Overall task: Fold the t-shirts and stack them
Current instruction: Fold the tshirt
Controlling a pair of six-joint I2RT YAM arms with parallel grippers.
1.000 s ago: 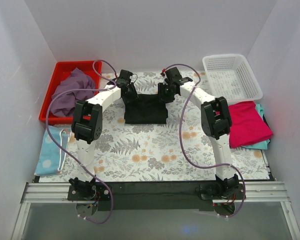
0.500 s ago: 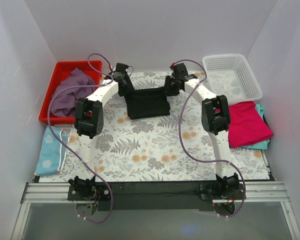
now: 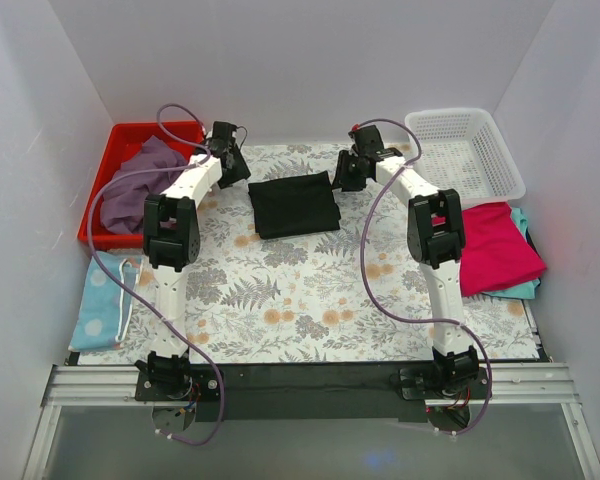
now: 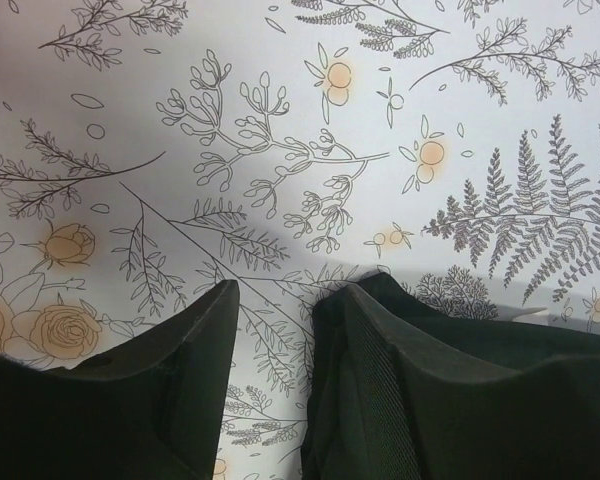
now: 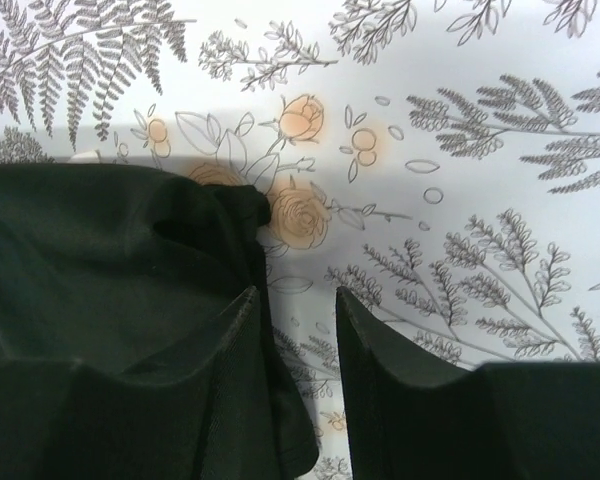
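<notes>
While both arms reach out over the far half of the floral-printed surface (image 3: 280,290), the large black cloth t-shirt (image 3: 294,204) lies flat as a folded rectangle right between them. Its long axis runs from one tool across to the other, slightly tilted.

Left tool (image 3: 234,172): jaws apart, nothing in them, fern print and the black cloth's edge showing through the gap in its wrist view, so it's released. The shirt lies off to its right, near but apart.

Right tool (image 3: 347,178): same story, jaws parted over print and the black cloth's edge, empty. Here the black cloth bunches up just beside its left finger, and whether they touch I cannot tell.

So the right tool is the closer one, sitting right at the shirt's short edge. Back towards that arm's base and out to its right lies the magenta-pink t-shirt (image 3: 495,250) on top of a teal t-shirt (image 3: 523,218), which looks like the stack. Carrying the black one over there suits the right arm. A dusty purple t-shirt (image 3: 140,185) waits in the red plastic bin (image 3: 130,133), just left of the left tool.
</notes>
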